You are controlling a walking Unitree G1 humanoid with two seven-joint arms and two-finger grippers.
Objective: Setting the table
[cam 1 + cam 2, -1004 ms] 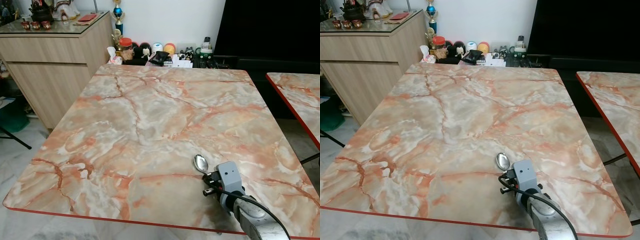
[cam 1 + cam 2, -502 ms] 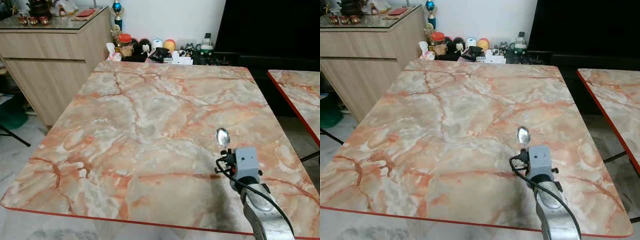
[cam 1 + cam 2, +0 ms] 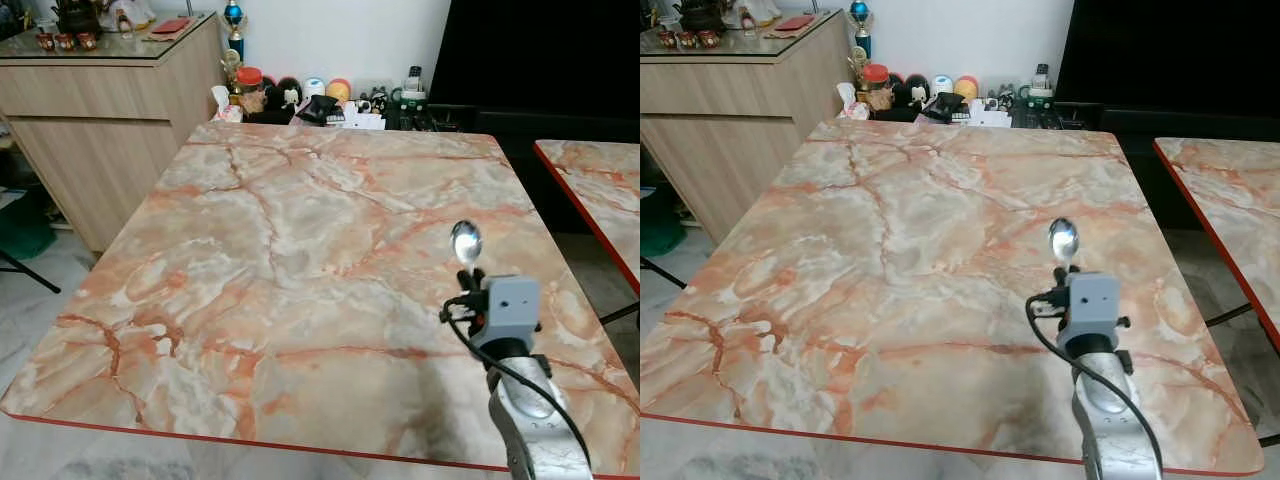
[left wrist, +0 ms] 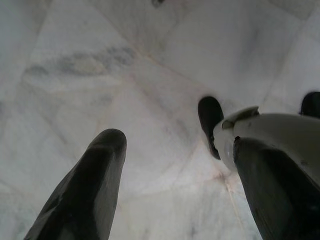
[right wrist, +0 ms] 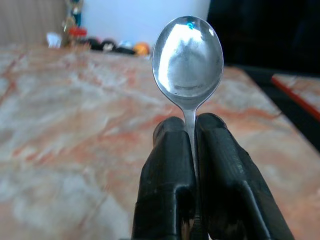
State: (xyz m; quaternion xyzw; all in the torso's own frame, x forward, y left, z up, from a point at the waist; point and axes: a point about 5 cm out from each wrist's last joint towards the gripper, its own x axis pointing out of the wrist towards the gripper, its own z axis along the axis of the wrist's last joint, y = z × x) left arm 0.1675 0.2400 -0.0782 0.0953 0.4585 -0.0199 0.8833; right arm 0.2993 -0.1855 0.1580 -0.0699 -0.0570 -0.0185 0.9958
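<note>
A marble-patterned worktop [image 3: 300,260] in peach and orange veins, edged in red, takes up most of the head views. The right claw [image 5: 194,131] sits at the lower right of the frame, above the worktop's near right part, with its two black fingers [image 5: 167,165] pressed together on the handle of a metal spoon [image 3: 466,241]. The spoon's bowl sticks up past the fingertips, pointing toward the far side of the worktop. The spoon does not touch the surface.

A second worktop [image 3: 600,200] with the same marble pattern and red edge shows at the right edge of the frame, apart from the first. At the upper left stands a light wooden cabinet [image 3: 90,120] with a glass top carrying small ornaments. Along the far edge of the main worktop, against the white wall, sits a row of small items: a red-lidded jar [image 3: 250,88], round coloured toys, and a trophy [image 3: 234,22]. A large dark screen [image 3: 540,55] fills the upper right.

The left claw [image 4: 172,165] hangs over a pale marble floor [image 4: 100,75], its fingers apart and holding nothing.
</note>
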